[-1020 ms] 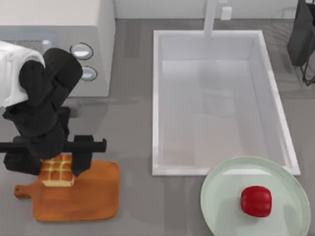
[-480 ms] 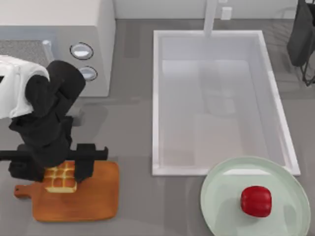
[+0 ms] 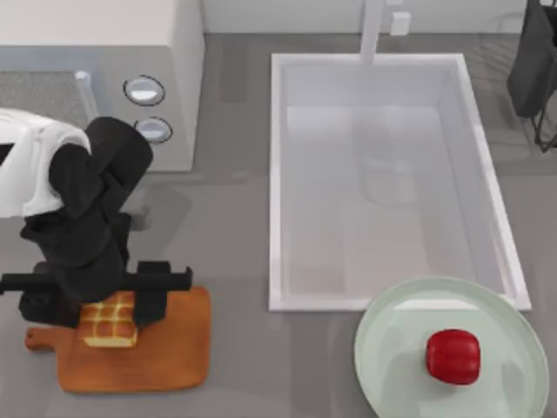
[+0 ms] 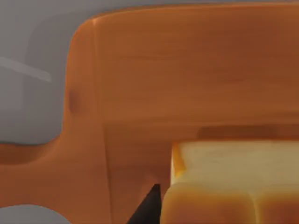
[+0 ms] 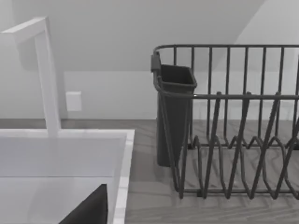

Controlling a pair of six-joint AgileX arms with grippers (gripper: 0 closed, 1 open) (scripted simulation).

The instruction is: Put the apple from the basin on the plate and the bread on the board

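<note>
My left gripper [image 3: 109, 306] is shut on the bread [image 3: 109, 320], a golden grid-scored loaf, with black fingers [image 3: 151, 298] on either side of it. It holds the loaf low over the handle end of the orange-brown board [image 3: 161, 353]. The left wrist view shows the bread [image 4: 233, 182] close against the board [image 4: 187, 74], with a dark fingertip [image 4: 148, 207] beside it. I cannot tell whether the bread touches the wood. The red apple [image 3: 452, 356] lies on the mint-green plate [image 3: 383, 348] at the front right. The white basin [image 3: 275, 174] holds nothing. A dark fingertip [image 5: 88, 210] of my parked right gripper shows near the basin rim [image 5: 122, 177].
A white microwave [image 3: 104, 52] with two knobs stands at the back left, close behind my left arm. The faucet [image 3: 372, 30] rises at the basin's back edge. A dark wire dish rack [image 5: 229, 140] with a caddy [image 3: 533, 70] sits at the back right.
My left gripper has carried the bread toward the table's front edge and lower onto the board. The apple, plate and right arm have not moved.
</note>
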